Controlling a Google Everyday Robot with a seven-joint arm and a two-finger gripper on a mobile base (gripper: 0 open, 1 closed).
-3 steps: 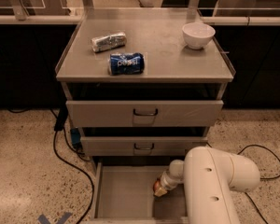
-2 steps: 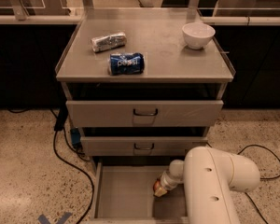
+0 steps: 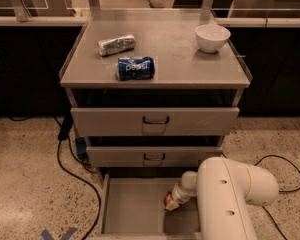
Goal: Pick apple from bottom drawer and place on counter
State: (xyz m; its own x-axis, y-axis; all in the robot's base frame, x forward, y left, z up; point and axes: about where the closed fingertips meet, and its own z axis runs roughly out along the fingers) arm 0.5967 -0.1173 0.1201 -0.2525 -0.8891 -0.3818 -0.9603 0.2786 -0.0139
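The bottom drawer (image 3: 132,206) is pulled open, showing its plain grey floor. The apple (image 3: 168,201), red-orange, shows only as a small patch inside the drawer at its right side. My gripper (image 3: 173,203) reaches down into the drawer right at the apple, at the end of the white arm (image 3: 225,199), which hides most of it. The counter (image 3: 175,51) is the flat grey-beige top of the cabinet, above the two drawers with dark handles.
On the counter lie a blue Pepsi can (image 3: 135,68) on its side, a silver can on its side and a white bowl (image 3: 212,37) at the back right. Black cables (image 3: 65,159) run over the speckled floor left of the cabinet; another lies at right.
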